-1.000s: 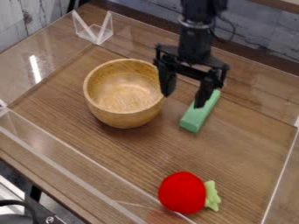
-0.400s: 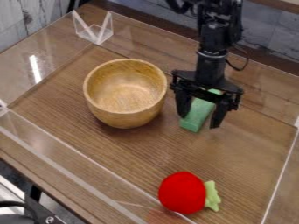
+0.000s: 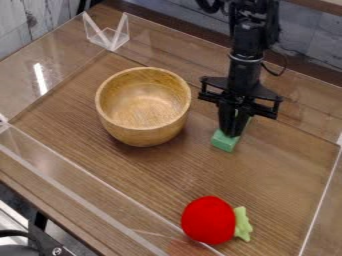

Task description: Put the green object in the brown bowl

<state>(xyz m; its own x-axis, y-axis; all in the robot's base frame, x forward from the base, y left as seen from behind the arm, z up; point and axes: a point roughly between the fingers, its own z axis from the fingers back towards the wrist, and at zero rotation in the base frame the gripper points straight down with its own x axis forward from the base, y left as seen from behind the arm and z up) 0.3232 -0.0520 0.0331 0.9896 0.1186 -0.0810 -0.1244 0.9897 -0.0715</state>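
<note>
The green block lies on the wooden table, to the right of the brown bowl and apart from its wall. The black jaws are over the block's far part and cover it, so that only the near end shows. They look drawn in close around the block, but how far open they stand, and whether they have a firm hold of it, I cannot tell.

The bowl's thick wall stands to the left of the jaws, between the block and the bowl's hollow. Nothing else stands between block and bowl. The bowl's inside shows bare wood.

The red round plush toy lies well apart on the near side, its pale green leafy end pointing right. At the far left, beyond the bowl, is a white wire-like object. Dark cables and parts show in the near left corner.
</note>
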